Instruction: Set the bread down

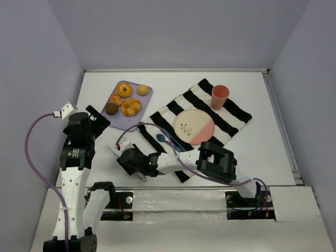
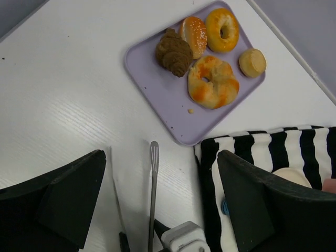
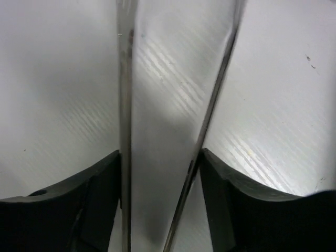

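Note:
Several breads lie on a lavender tray (image 1: 145,103) at the back left: a ring donut (image 1: 124,89), a small bun (image 1: 143,90), a glazed twist (image 1: 131,106), a brown pastry (image 1: 111,108). They also show in the left wrist view, with the twist (image 2: 212,82) in the middle. My right gripper (image 1: 129,159) reaches left and is closing on metal tongs (image 3: 125,105), whose two arms lie between its fingers (image 3: 100,184). The tongs (image 2: 153,178) point toward the tray. My left gripper (image 2: 161,157) is open and empty, above the table near the tray.
A black-and-white striped cloth (image 1: 231,113) holds a pink-and-cream plate (image 1: 193,127) and a pink cup (image 1: 220,96). A small blue item (image 1: 160,138) lies on the cloth's left edge. Walls enclose the table on three sides.

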Controlling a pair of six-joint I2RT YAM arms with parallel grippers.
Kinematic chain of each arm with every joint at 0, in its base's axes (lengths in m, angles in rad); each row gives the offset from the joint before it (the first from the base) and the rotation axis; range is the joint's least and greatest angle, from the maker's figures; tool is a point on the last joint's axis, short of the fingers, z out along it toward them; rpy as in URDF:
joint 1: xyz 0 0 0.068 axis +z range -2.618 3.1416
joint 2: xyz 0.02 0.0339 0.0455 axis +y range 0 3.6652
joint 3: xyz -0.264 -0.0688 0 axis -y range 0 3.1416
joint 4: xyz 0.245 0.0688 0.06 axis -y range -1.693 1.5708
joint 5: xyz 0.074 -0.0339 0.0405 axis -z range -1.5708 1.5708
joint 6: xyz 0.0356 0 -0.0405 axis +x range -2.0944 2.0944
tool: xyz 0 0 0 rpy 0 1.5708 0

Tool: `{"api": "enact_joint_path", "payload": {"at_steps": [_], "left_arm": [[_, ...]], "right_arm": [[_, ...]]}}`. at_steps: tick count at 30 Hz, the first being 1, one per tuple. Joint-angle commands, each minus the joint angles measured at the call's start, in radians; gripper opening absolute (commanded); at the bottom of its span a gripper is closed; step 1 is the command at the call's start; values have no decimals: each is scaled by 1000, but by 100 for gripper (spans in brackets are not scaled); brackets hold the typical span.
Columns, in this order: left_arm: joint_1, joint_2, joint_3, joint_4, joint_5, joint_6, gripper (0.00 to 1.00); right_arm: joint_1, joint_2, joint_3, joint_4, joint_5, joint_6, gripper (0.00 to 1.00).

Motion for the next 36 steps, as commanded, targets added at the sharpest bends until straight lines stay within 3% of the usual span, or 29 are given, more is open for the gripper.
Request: {"api": "enact_joint_path", "payload": {"at_steps": [1,3,8,13,19,27,31,36], "left_arm": [[5,-20,-8,27,14,18,99],[5,-23,-7,26,9,17,99],[6,-32,-2,26,3,15,99],[5,-36,4,26,-1,11,99],[6,-43,-4,38,20,18,99],[6,-37,-7,38,26,14,99],[6,-32,-8,39,35,14,99],[6,-29,-13,49,55,15,99]], "right_arm": [[-30,-14,-45,20,-10,56,58],[-30,-34,-57,20,-16,58,51],[-30,-165,-99,20,-31,44,44],[-53,-381,-154,0,16,22,44],[-148,-495,-150,-89,-50,19,48],[-309,-382,51,-240,-168,71,53],[-360,-289,171,-294,-160,79,61],[-418,-183,290,-323,-218,98,62]]}}
